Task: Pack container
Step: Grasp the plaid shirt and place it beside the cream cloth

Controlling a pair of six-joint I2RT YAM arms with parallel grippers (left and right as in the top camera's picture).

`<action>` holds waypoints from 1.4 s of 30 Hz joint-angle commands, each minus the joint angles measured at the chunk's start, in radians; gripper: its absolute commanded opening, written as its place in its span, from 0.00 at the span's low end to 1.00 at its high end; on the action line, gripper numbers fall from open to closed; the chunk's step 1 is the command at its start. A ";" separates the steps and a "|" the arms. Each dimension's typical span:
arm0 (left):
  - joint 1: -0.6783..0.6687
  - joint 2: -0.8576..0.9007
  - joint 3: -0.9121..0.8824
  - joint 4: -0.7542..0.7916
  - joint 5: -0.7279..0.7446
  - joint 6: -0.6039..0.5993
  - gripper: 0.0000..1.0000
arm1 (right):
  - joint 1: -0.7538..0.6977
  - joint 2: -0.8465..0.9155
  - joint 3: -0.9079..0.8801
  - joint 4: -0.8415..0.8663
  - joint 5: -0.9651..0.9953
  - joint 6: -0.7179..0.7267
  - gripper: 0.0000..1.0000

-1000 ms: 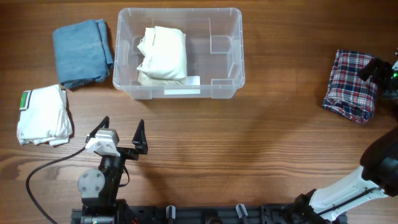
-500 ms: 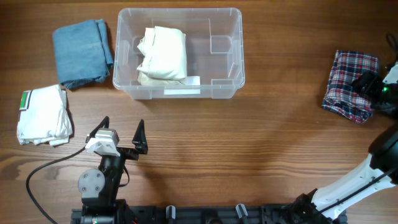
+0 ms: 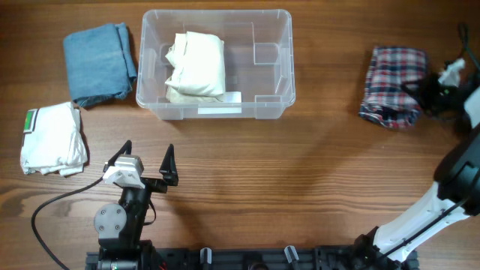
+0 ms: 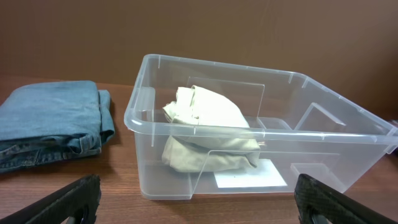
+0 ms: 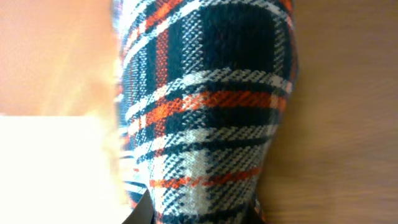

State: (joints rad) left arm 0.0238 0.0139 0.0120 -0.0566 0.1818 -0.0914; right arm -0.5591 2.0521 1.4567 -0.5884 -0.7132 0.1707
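The clear container [image 3: 270,75] stands at the back middle of the table with a folded cream garment [image 3: 196,66] in its left half. At the far right, my right gripper [image 3: 424,94] is shut on the right edge of a folded plaid garment [image 3: 391,86]. In the right wrist view the plaid cloth [image 5: 205,93] fills the middle of the frame, pinched between the jaws of the right gripper [image 5: 199,214]. My left gripper [image 3: 148,148] stands open near the front left, with nothing in it. The left wrist view faces the container [image 4: 323,143] and cream garment [image 4: 208,134] over the left gripper [image 4: 198,198].
Folded blue jeans [image 3: 97,64] lie left of the container, also in the left wrist view [image 4: 50,121]. A folded white garment [image 3: 51,139] with a green tag lies at the left edge. Bare wood lies between the container and the plaid garment.
My right gripper has closed on the plaid garment and carried it leftward toward the container. The left arm has not moved.
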 commanded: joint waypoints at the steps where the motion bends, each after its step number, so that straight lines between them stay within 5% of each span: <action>1: 0.005 -0.007 -0.006 -0.002 0.008 -0.005 1.00 | 0.138 -0.232 0.080 0.063 -0.198 0.134 0.04; 6: 0.005 -0.007 -0.006 -0.002 0.008 -0.005 1.00 | 0.444 -0.446 0.081 0.276 -0.083 0.304 0.04; 14: 0.005 -0.007 -0.006 -0.002 0.008 -0.005 1.00 | 0.956 -0.335 0.080 0.321 0.540 0.413 0.04; 20: 0.005 -0.007 -0.006 -0.002 0.008 -0.005 1.00 | 0.993 -0.152 0.080 0.339 0.605 0.484 0.05; 29: 0.005 -0.007 -0.006 -0.002 0.008 -0.005 1.00 | 0.951 -0.127 0.073 0.235 0.668 0.431 0.04; 30: 0.005 -0.007 -0.006 -0.002 0.008 -0.005 1.00 | 0.951 -0.126 0.073 0.229 0.673 0.430 0.33; 32: 0.005 -0.007 -0.006 -0.002 0.008 -0.005 1.00 | 0.951 -0.125 0.073 0.229 0.672 0.430 0.71; 42: 0.005 -0.007 -0.006 -0.002 0.008 -0.005 1.00 | 0.898 -0.281 0.162 0.106 0.604 0.244 0.75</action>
State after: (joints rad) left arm 0.0238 0.0139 0.0120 -0.0563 0.1818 -0.0914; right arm 0.3847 1.9034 1.5341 -0.4267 -0.0864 0.4843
